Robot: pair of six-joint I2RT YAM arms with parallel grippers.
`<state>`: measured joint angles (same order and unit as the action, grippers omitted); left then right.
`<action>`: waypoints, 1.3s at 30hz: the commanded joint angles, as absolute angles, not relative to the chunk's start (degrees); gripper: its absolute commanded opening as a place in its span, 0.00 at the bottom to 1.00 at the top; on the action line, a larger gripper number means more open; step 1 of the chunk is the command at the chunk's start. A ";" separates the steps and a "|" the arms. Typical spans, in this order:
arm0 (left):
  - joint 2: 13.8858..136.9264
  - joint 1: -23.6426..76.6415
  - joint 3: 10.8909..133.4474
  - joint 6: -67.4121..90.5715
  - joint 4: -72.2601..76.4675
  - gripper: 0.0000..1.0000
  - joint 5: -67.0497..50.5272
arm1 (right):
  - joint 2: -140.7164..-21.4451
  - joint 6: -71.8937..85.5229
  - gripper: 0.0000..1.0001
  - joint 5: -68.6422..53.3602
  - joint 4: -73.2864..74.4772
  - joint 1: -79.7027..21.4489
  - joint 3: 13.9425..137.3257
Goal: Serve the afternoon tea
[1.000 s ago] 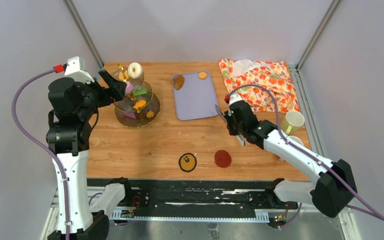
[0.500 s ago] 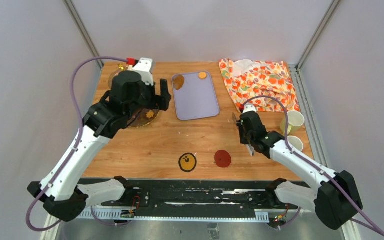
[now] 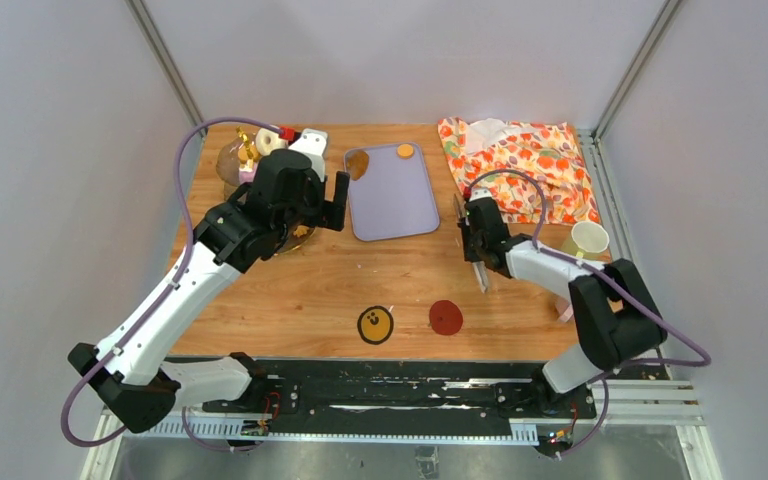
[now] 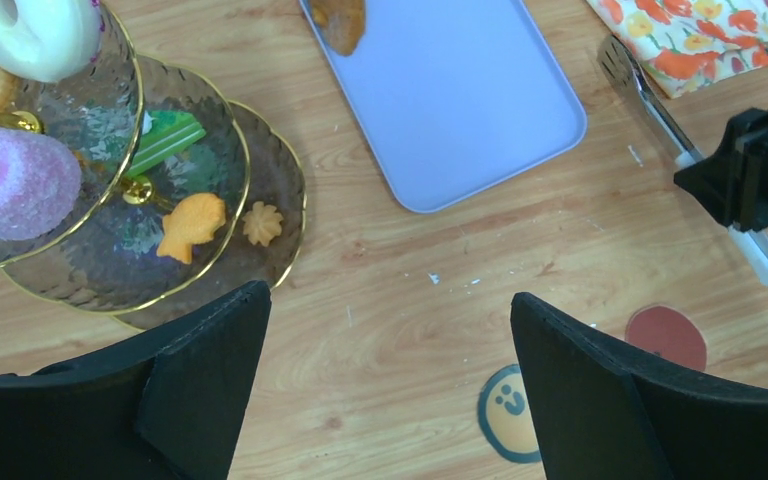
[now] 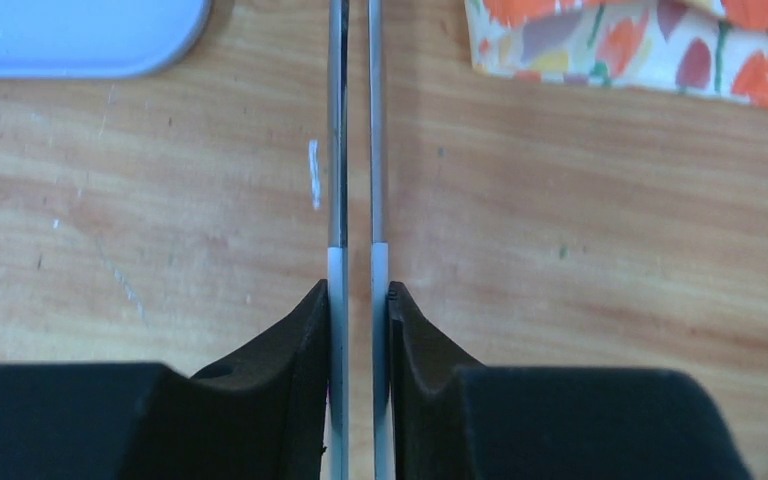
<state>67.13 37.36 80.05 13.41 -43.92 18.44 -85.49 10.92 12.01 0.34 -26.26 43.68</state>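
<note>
Ideally, we needed our right pincer (image 5: 358, 297), clenched on the tongs (image 5: 338, 120), squared over the orange biscuit (image 3: 405, 151), left pincer (image 4: 390, 305) released.

- table (image 3: 310, 290): wood with visible grain, matt, with small white scuffs
- tray (image 4: 460, 100): smooth lilac plastic with a soft sheen
- glass stand (image 4: 280, 185): clear dimpled glass with shiny gold rims
- white donut (image 4: 30, 35): smooth and glossy
- purple cake (image 4: 20, 185): rough, sugary-looking grain
- tongs (image 5: 338, 120): brushed metal arms with white plastic sleeves
- cloth (image 3: 520, 165): printed fabric, matt and crumpled
- right gripper (image 5: 359, 300) fingers (image 5: 295, 350): matt black plastic
</note>
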 commanded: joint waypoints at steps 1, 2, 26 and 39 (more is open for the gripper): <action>66.87 37.71 79.89 11.44 -43.21 0.95 21.11 | -91.40 6.93 0.25 6.99 -3.04 -22.81 48.30; 66.86 37.71 79.89 11.47 -43.12 0.95 21.11 | -92.58 6.60 0.28 5.74 -3.06 -22.18 48.97; 76.78 42.48 85.95 11.59 -41.58 0.98 21.41 | -63.00 15.53 0.70 14.81 25.12 -14.46 57.60; 79.67 50.89 80.64 9.80 -32.91 0.98 26.37 | -55.99 30.33 0.71 27.80 52.69 -8.26 56.97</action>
<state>81.69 50.28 83.24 10.39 -39.18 24.29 -58.30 24.01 21.91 42.26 -9.65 57.65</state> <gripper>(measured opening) 0.982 0.708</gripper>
